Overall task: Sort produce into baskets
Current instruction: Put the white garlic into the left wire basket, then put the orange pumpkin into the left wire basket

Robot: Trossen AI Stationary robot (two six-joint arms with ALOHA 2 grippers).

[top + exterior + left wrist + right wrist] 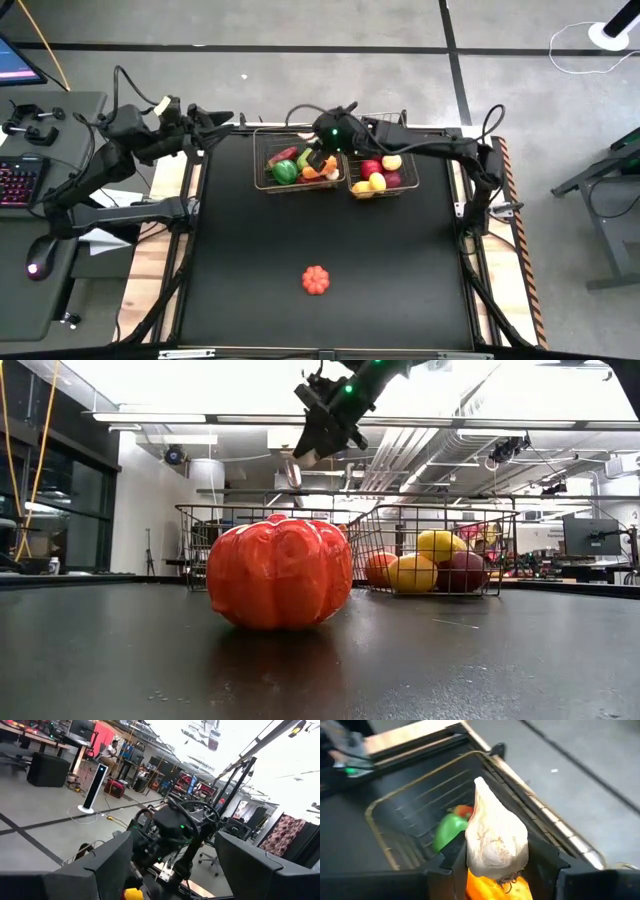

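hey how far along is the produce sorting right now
Mostly done: the left basket holds peppers and other vegetables, the right basket holds lemons and apples. In hand: the right gripper grips a garlic bulb above the left basket. Left: one red pumpkin alone on the table. The left gripper waits at the table's far left edge.

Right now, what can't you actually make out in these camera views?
- Left basket contents: in the low view the red pumpkin-shaped piece blocks them; in the right wrist view the garlic in the right gripper covers most.
- Left gripper: the high view cannot settle its fingers; its wrist view shows no produce held.
- Right basket: the piled pieces overlap, uncountable.
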